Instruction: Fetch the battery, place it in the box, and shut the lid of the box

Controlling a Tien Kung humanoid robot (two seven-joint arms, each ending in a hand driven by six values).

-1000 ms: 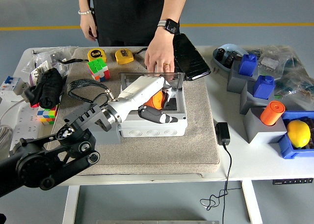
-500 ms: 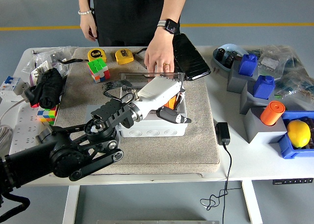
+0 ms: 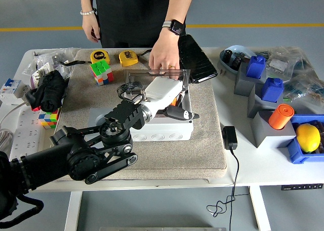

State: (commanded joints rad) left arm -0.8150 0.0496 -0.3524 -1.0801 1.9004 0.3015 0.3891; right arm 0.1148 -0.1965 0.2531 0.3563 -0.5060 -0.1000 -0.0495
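The battery is partly visible at this moment; it is at the box [image 3: 158, 120] at frame centre, in the left hand [image 3: 169, 97], whose dark fingers [image 3: 183, 114] are closed around it over the opening. The person's hand [image 3: 163, 56] holds the clear lid [image 3: 157, 77] at the box's far edge. Risk: the lid closing on the robot's fingers, or the hand snagging the box rim and shifting it on the worktop [image 3: 253, 165] mat.

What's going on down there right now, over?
Left hand over open box, fingers closed on the battery. Battery partly visible now. Right arm out of view. Person's hand on the raised clear lid, over.
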